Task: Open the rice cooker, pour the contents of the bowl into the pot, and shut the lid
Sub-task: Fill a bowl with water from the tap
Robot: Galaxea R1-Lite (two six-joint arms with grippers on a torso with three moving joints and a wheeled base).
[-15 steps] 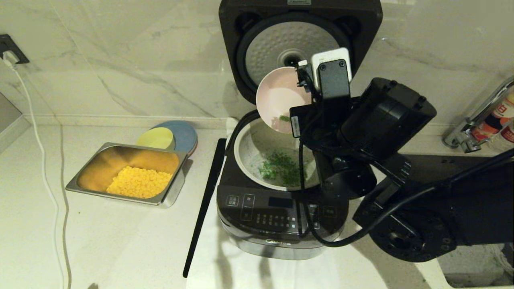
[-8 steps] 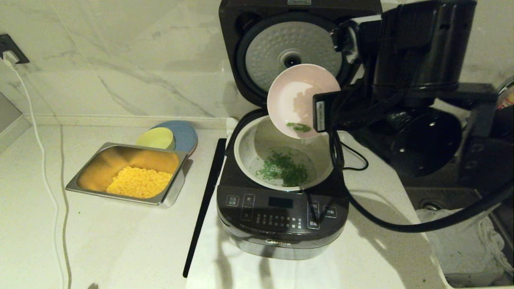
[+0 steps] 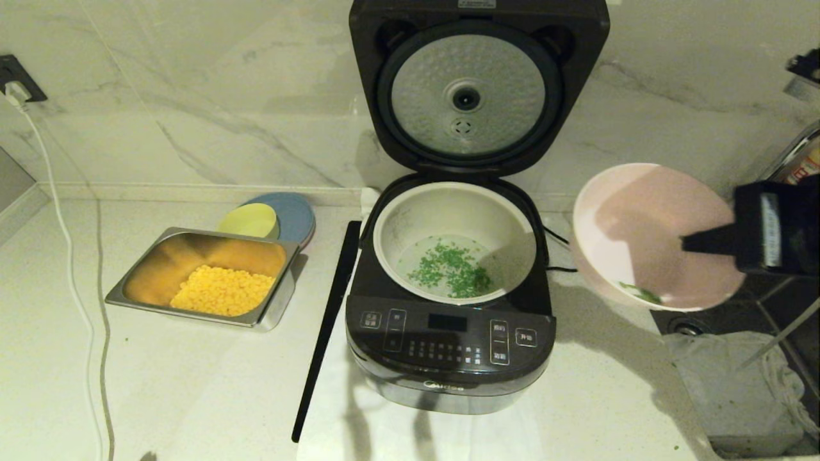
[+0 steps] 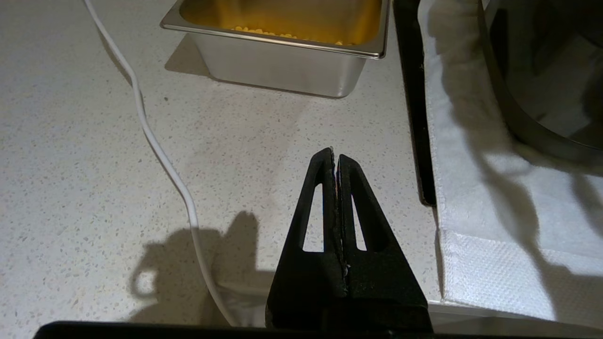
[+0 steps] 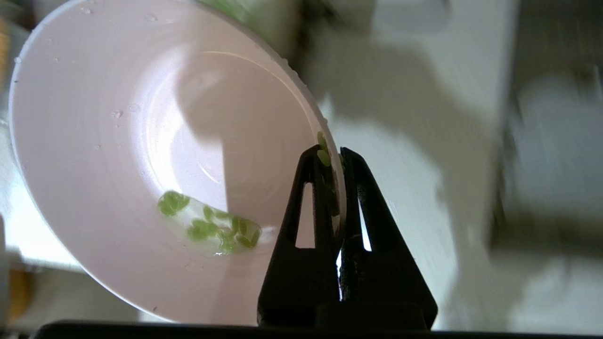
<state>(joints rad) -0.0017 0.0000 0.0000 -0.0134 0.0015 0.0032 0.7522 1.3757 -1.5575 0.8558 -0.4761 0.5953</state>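
The rice cooker [image 3: 451, 307] stands on a white cloth [image 3: 576, 410] on the counter [image 3: 192, 384], well to the left of the right gripper's jaws. Its lid [image 3: 477, 89] is tipped up against the wall, dimpled silver underside facing out. The pot [image 3: 455, 240] sits open in the body, and most of the contents of the bowl [image 3: 451, 269] lie as green bits on its floor.

Farther from the jaws, past the cooker, a steel tray [image 3: 154, 288] holds yellow corn [image 3: 221, 291]; a yellow-green bowl [image 3: 250, 221] on a blue plate [image 3: 296, 214] stands behind it, and a black strip [image 3: 327, 326] lies along the cloth's edge.

The right gripper [image 5: 332, 155] holds the bowl [image 3: 647, 234] in the air beside the cooker, clear of the pot. Its jaws are pinched narrow on the rim, one finger inside and one outside. The bowl hangs tilted, and a few wet green scraps [image 5: 209, 228] cling inside near the jaws.

The left gripper [image 4: 334, 157] is parked over the counter, jaws pressed together on nothing, a white cable [image 4: 160, 150] just beside them.
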